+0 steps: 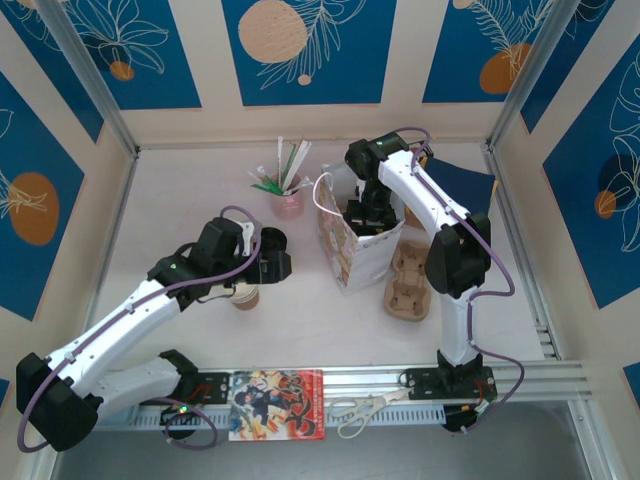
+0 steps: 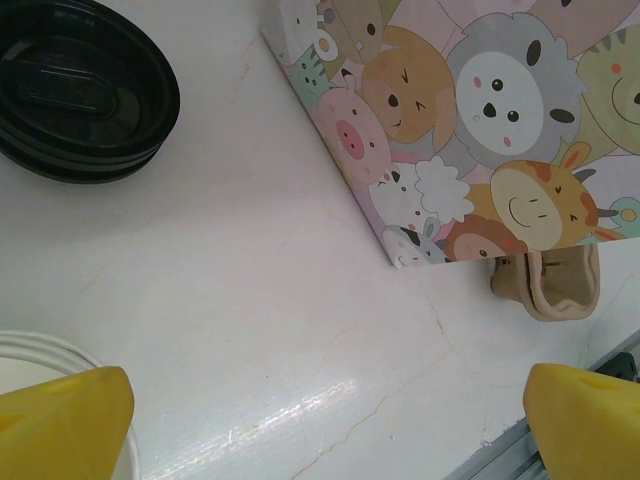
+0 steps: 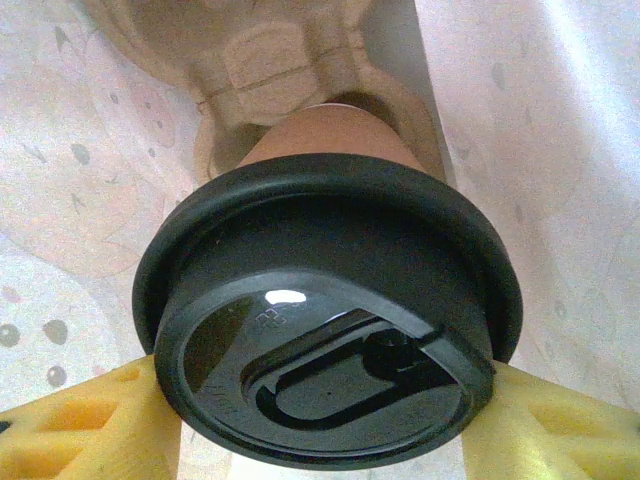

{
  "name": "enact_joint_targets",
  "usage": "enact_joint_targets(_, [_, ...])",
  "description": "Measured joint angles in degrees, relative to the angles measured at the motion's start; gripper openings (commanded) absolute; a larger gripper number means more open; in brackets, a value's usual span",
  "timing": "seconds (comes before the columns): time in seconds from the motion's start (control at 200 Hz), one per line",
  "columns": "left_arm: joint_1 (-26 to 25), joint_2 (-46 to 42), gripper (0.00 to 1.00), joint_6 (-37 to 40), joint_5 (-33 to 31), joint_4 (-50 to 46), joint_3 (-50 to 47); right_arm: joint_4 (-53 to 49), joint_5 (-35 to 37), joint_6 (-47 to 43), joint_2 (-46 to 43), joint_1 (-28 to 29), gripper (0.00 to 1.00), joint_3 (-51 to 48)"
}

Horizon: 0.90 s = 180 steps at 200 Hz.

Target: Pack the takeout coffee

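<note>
Right tool (image 3: 325,420) clamps one lidded cup (image 3: 330,300); left tool (image 2: 320,420), empty, gapes by open cup (image 1: 245,297).

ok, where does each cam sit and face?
Top external: above and behind, looking down at the table; left arm and right arm show.
Left wrist: above the table, facing the cartoon bag and cardboard carrier; left gripper open.
Right wrist: inside the bag, looking down on the lidded cup held by the right gripper.
Shared: top and left wrist both see bag, carrier.

Black lid (image 2: 80,90) upper left; cartoon bag (image 2: 480,130) upper right; cup (image 2: 45,347) rim lower left; left gripper (image 2: 320,430) spread wide.
</note>
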Motion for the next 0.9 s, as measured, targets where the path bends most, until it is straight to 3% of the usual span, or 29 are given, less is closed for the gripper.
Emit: enact_joint_targets(0.9, [0.0, 0.35, 1.0, -0.07, 0.04, 0.02, 0.0, -1.09, 0.28, 0.5, 0.87, 0.76, 0.64, 3.06])
